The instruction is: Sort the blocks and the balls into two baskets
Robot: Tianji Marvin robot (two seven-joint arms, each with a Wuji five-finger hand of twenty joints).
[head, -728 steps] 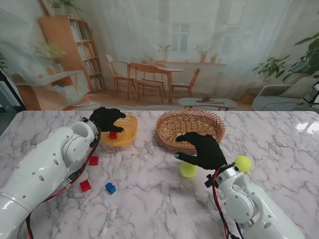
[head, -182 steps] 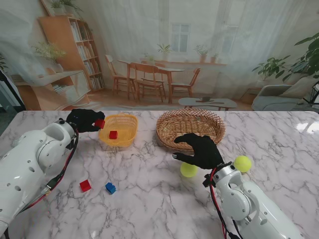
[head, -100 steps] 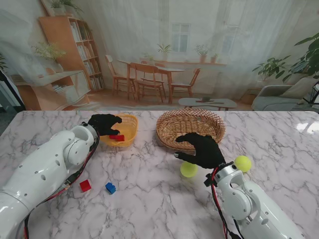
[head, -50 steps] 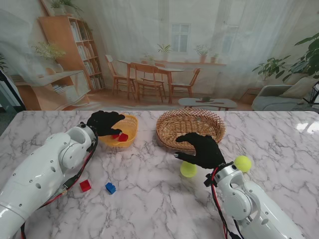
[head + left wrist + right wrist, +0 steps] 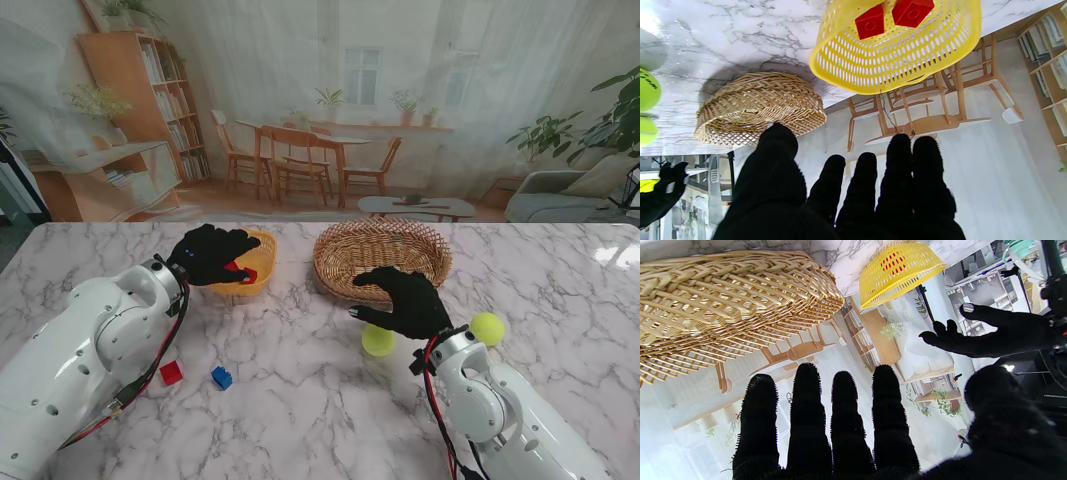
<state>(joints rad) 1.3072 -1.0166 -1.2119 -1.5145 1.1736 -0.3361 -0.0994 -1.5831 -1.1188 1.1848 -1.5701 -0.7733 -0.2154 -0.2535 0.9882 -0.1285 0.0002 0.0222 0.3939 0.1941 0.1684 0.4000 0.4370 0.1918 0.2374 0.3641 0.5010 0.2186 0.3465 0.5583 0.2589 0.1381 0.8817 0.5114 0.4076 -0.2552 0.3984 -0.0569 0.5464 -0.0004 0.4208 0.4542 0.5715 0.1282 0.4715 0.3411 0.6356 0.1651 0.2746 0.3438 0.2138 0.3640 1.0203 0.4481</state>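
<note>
Now your left hand (image 5: pixel 215 254) hovers with fingers spread and empty at the nine o'clock rim of the yellow basket (image 5: pixel 262 262), which holds two red blocks (image 5: pixel 893 16). Your right hand (image 5: pixel 405 300) hangs open and empty too, between the wicker basket (image 5: pixel 380 255) at twelve o'clock and a ball (image 5: pixel 378 341) just under its fingers; a second ball (image 5: pixel 487 328) lies at its three o'clock. On the bench (image 5: pixel 300 400), a red block (image 5: pixel 171 373) and a blue block (image 5: pixel 221 377) sit well apart from the baskets.
</note>
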